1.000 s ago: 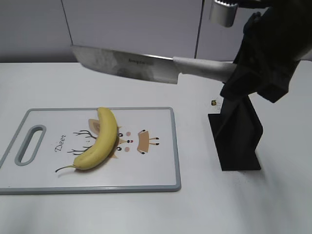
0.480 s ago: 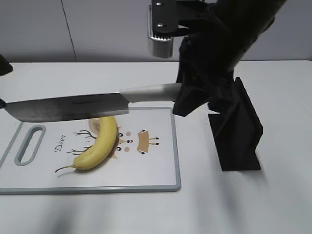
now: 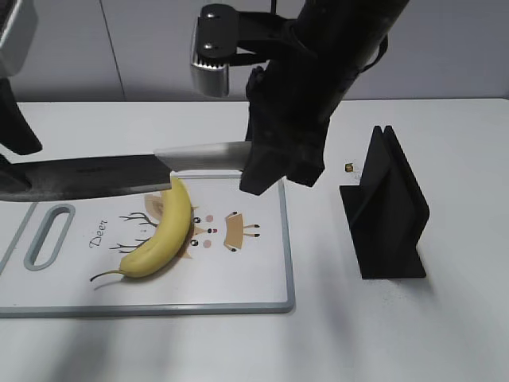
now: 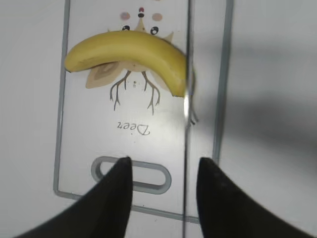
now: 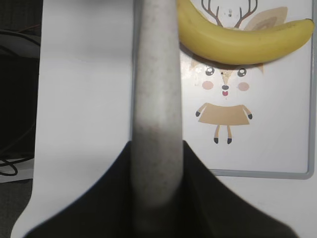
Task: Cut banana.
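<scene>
Banana (image 3: 163, 231), yellow, curved and unpeeled, lies whole on a pale cutting board (image 3: 254, 274) printed with a cartoon deer, which rests on a white bench (image 3: 398, 334). Largest in view, the right arm reaches in from above and right; its right gripper (image 5: 157, 198) is clamped on the pale handle of a big kitchen knife (image 3: 87, 177). The dark blade stretches leftward, level and held in the air over the board's far edge, just past the banana's upper tip. At the far left, the left gripper (image 4: 163, 191) hovers above the board's handle slot with fingers apart and the blade's far end between them. An empty black knife stand (image 3: 386, 211) sits well to the right. Cutting well likely means bringing the blade nearer, over the fruit's middle, squaring it across the curve and pressing straight down while the other gripper steadies one end. The banana sits below and to the left of the right gripper, untouched.
</scene>
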